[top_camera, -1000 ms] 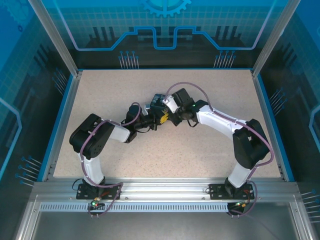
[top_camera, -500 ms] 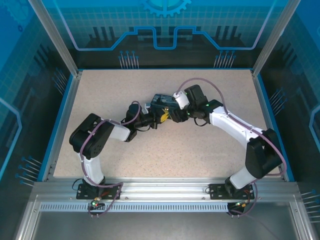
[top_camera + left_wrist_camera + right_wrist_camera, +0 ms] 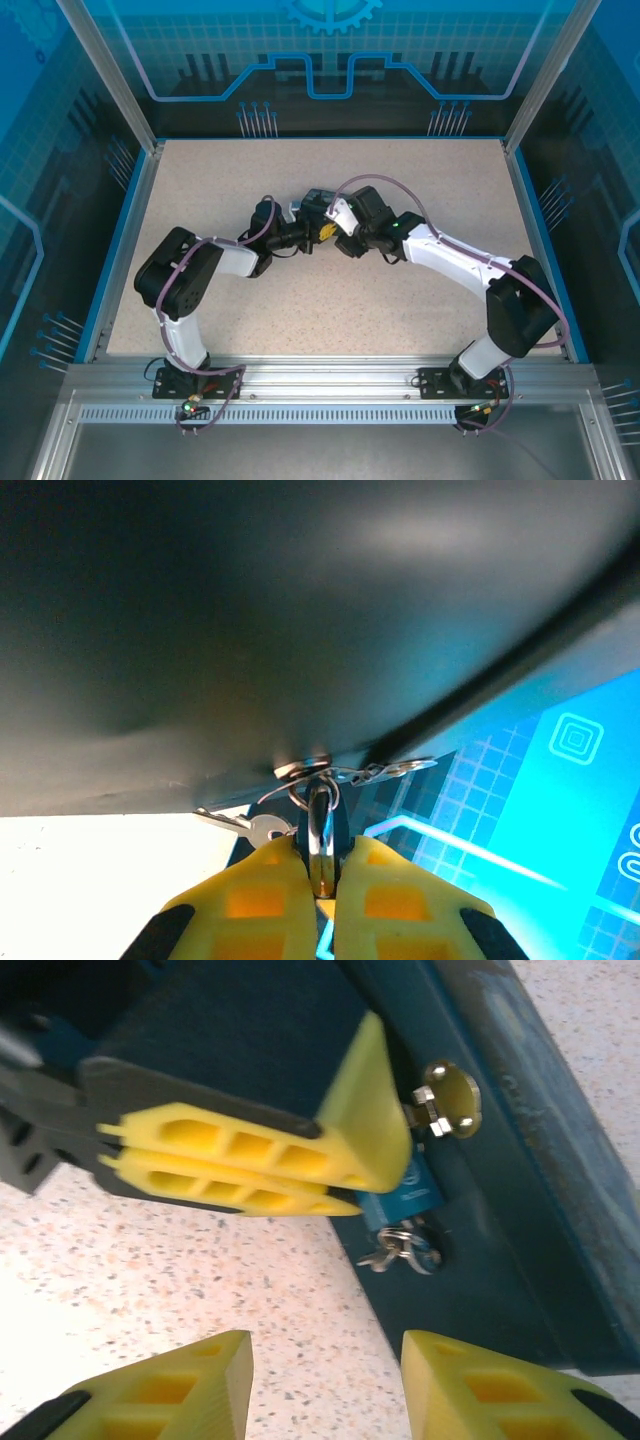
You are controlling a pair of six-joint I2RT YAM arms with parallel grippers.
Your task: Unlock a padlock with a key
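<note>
The small blue padlock (image 3: pixel 405 1200) hangs from a brass latch knob (image 3: pixel 447 1095) on the side of the dark blue box (image 3: pixel 520 1160). My left gripper (image 3: pixel 322 855) is shut on the padlock (image 3: pixel 322 825), its yellow fingers (image 3: pixel 260 1155) clamping the padlock's shackle from the side. The key (image 3: pixel 400 1252) dangles on a wire ring at the padlock's lower end, and a silver key (image 3: pixel 250 826) shows to the left of the fingers. My right gripper (image 3: pixel 325 1385) is open just below the padlock and key, with nothing between its fingers.
The box (image 3: pixel 318 197) stands at the middle of the speckled table (image 3: pixel 230 180), with both wrists crowded against its near side. Blue frame walls (image 3: pixel 120 240) border the table. Open tabletop lies to the left, right and front.
The right gripper went from shut to open. The right wrist swung out to the right, then came back in toward the padlock. The left gripper kept its hold.
</note>
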